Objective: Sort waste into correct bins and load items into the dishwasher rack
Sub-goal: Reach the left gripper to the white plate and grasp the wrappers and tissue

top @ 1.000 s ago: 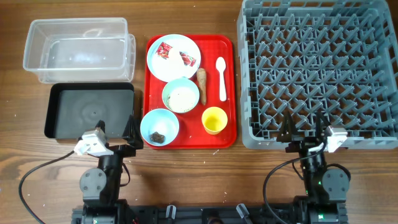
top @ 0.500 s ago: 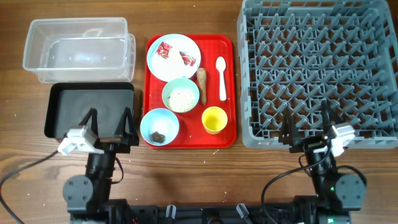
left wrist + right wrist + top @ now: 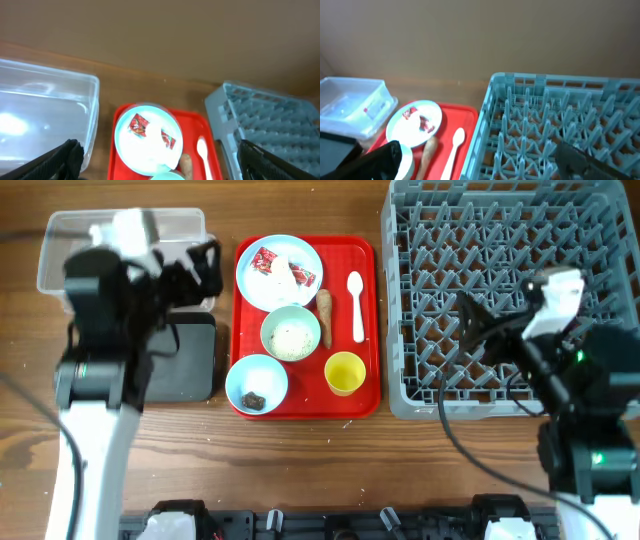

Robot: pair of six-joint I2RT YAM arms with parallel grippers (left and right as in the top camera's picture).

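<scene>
On the red tray (image 3: 368, 250) a pale blue plate (image 3: 280, 288) holds two red-and-white wrappers (image 3: 264, 261). Beside it lie a brown carrot-shaped stick (image 3: 325, 318) and a white spoon (image 3: 356, 305). One bowl (image 3: 290, 333) holds white grains, another bowl (image 3: 256, 375) holds a dark lump (image 3: 254, 398). A yellow cup (image 3: 344, 373) stands at the front. My left gripper (image 3: 195, 275) hangs open and empty above the clear tub (image 3: 185, 225) and black tray (image 3: 190, 360). My right gripper (image 3: 490, 330) is open and empty above the grey rack (image 3: 500, 240).
In the left wrist view my open fingers (image 3: 160, 167) frame the plate (image 3: 145, 152), spoon (image 3: 202, 152) and tub (image 3: 45, 110). In the right wrist view my fingers (image 3: 482, 162) frame the spoon (image 3: 454, 145) and rack (image 3: 560, 115). My arms hide parts of the tub, black tray and rack.
Both arms have risen from the table's front edge and reached forward. The left one now hangs over the tub and black tray, the right one over the rack's right side.
</scene>
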